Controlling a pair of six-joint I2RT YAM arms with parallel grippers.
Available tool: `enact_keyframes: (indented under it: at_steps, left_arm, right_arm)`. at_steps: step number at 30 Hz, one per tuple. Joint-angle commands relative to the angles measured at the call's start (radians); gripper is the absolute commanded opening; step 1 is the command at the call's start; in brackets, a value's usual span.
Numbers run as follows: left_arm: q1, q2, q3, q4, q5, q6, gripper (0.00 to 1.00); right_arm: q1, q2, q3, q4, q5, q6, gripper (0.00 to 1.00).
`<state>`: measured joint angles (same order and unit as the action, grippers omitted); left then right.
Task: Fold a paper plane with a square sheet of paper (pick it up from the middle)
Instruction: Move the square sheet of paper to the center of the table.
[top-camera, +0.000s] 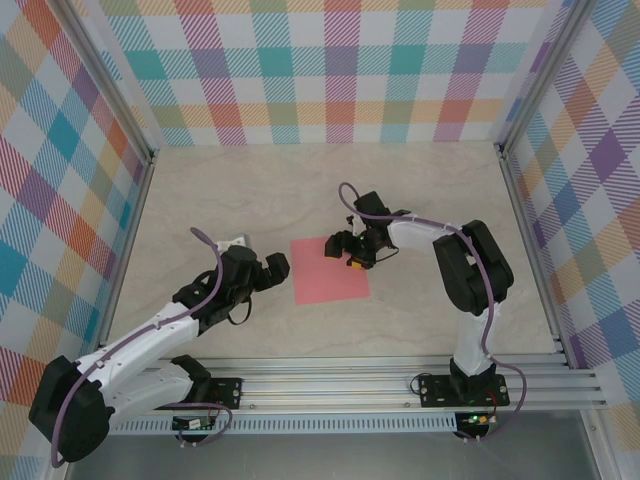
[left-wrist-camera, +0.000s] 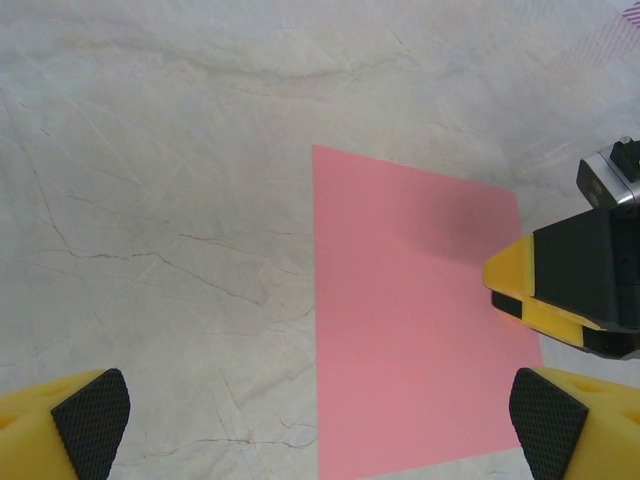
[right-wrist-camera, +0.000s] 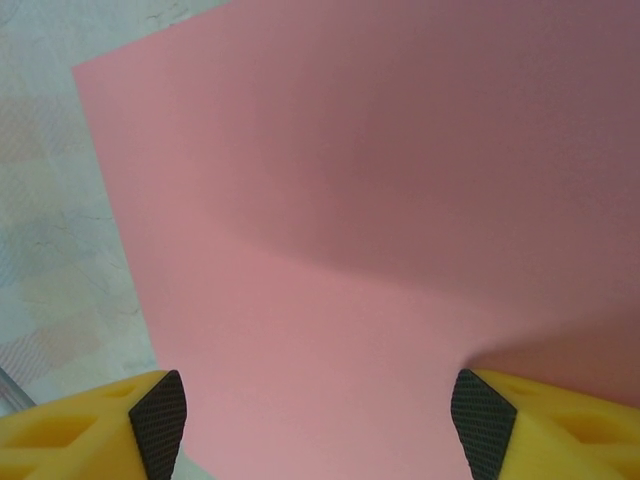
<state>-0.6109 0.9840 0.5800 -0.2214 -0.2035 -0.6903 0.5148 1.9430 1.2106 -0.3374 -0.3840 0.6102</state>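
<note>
The square sheet of paper (top-camera: 330, 271) is salmon pink and lies flat and uncreased on the pale tabletop, near the middle. My right gripper (top-camera: 346, 252) hangs low over the sheet's far right part, open, its yellow fingers (right-wrist-camera: 160, 415) straddling pink paper (right-wrist-camera: 350, 200) with nothing pinched. From the left wrist view the sheet (left-wrist-camera: 410, 320) lies ahead, and a yellow-and-black right finger (left-wrist-camera: 560, 285) sits at its right edge. My left gripper (top-camera: 276, 267) is just left of the sheet, wide open (left-wrist-camera: 320, 420) and holding nothing.
Checked cloth walls with metal posts (top-camera: 140, 190) close in the table on three sides. An aluminium rail (top-camera: 400, 385) with both arm bases runs along the near edge. Bare marbled tabletop (top-camera: 250, 190) lies beyond and beside the sheet.
</note>
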Motion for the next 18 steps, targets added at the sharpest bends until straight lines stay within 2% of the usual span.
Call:
enact_keyframes:
  at_steps: [1,5,8,9,11,14,15,18]
  left_arm:
    - [0.022,0.001,0.053,-0.047,0.009,0.016,1.0]
    - [0.036,0.033,0.063,-0.017,0.082,-0.045,1.0]
    - [0.061,0.072,0.129,-0.11,0.159,-0.091,1.0]
    - [0.062,0.085,0.154,-0.143,0.166,-0.093,1.0]
    - [0.065,0.109,0.181,-0.173,0.175,-0.067,1.0]
    - [0.072,0.145,0.153,-0.112,0.209,-0.008,1.0]
    - [0.076,0.149,0.137,-0.08,0.218,0.003,1.0]
    - [0.095,0.169,0.138,-0.091,0.238,-0.045,1.0]
  right_arm:
    - [0.0,0.005,-0.01,-0.103,0.087,0.039,0.75]
    - [0.001,-0.055,0.095,-0.201,0.139,0.044,0.82]
    - [0.012,-0.093,0.229,-0.344,0.206,0.048,0.9]
    - [0.024,-0.106,0.257,-0.377,0.254,0.044,0.98]
    - [0.064,-0.138,0.289,-0.416,0.41,0.004,1.0]
    - [0.123,-0.176,0.251,-0.384,0.663,-0.024,1.0]
    - [0.133,-0.188,0.226,-0.357,0.716,-0.012,1.0]
    - [0.135,-0.209,0.18,-0.367,0.74,0.118,1.0]
